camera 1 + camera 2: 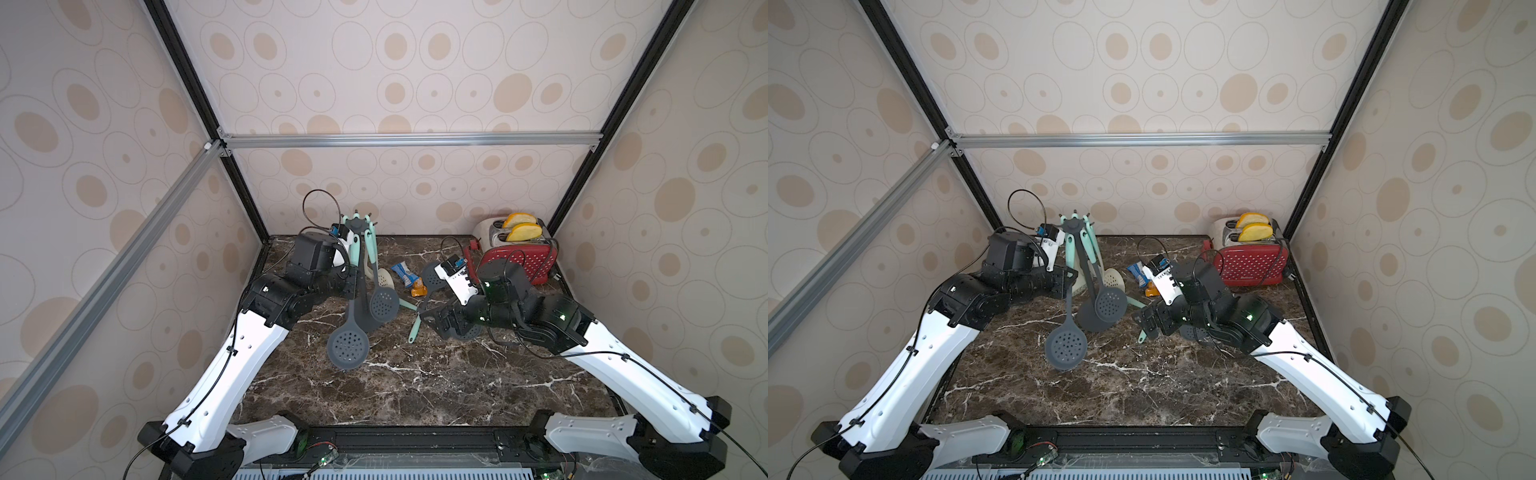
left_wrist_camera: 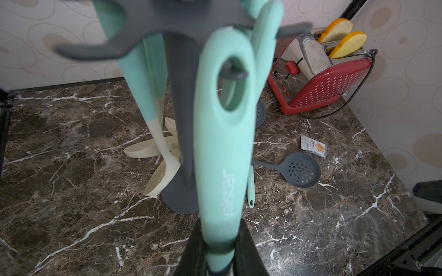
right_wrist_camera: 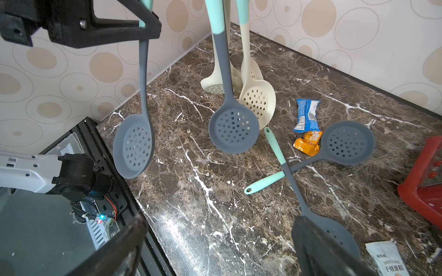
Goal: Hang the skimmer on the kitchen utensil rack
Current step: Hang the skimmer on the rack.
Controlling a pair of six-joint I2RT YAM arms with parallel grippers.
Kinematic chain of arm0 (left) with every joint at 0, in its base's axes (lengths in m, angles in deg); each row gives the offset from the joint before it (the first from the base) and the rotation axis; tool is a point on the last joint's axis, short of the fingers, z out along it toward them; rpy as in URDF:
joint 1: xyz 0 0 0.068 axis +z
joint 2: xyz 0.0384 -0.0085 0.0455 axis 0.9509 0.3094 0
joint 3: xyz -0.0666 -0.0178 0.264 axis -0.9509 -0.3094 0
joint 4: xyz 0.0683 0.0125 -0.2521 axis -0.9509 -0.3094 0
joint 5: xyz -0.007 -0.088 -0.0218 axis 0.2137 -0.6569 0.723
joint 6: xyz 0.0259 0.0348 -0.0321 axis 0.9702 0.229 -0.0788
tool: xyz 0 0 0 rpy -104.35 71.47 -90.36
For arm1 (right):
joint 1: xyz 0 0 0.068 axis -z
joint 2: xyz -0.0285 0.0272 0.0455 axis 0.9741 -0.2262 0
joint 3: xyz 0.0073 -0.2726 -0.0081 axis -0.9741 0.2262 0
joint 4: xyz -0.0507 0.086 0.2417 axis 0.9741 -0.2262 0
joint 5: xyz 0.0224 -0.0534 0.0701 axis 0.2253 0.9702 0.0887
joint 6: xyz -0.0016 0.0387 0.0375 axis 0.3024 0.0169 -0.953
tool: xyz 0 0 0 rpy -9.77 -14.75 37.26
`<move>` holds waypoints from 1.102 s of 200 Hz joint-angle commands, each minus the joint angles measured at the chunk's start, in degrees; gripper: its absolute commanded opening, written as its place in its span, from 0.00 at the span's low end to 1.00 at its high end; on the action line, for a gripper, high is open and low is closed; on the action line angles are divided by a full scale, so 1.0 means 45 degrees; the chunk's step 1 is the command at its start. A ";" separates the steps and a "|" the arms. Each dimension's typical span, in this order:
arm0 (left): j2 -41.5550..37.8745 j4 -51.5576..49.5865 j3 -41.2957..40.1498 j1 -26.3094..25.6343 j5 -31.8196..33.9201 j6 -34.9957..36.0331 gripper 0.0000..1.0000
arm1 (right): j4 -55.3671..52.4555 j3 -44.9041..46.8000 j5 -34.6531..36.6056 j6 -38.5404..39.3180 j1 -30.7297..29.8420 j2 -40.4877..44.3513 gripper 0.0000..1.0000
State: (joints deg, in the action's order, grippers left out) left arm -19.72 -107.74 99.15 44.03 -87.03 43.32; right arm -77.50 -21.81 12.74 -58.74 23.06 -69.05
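Gripping the mint handle of a grey skimmer, the left end effector is clamped narrow and holds it head down at the crown of the kitchen utensil rack, at the rear left of the surface. A hook tip shows inside the handle's hole. Right end effector: jaws wide, unloaded, above loose skimmers lying mid-surface.
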 commanded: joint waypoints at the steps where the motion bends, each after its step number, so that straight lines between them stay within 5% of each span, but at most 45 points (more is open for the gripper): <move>1: -0.0006 -0.0012 -0.0010 0.0209 -0.0227 -0.0126 0.00 | 0.0148 0.0080 -0.0207 -0.0112 0.0037 -0.0058 1.00; 70: 0.0296 0.1137 -0.0315 0.1265 -0.2840 0.0539 0.00 | 0.0633 0.0202 -0.0750 0.0073 0.0038 0.0088 1.00; 148: 0.0394 0.2181 -0.1537 0.1268 -0.0961 0.1503 0.00 | 0.0545 0.0529 -0.0548 -0.0092 0.0037 0.0353 1.00; 220: -0.0778 0.2215 -0.1044 0.1260 -0.0716 0.1463 0.72 | 0.0014 0.1547 0.2375 -0.0862 0.0040 0.1386 1.00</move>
State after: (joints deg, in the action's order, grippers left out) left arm -18.96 -96.83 92.99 49.39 -91.25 49.51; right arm -75.31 -16.54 15.82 -60.73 23.06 -64.81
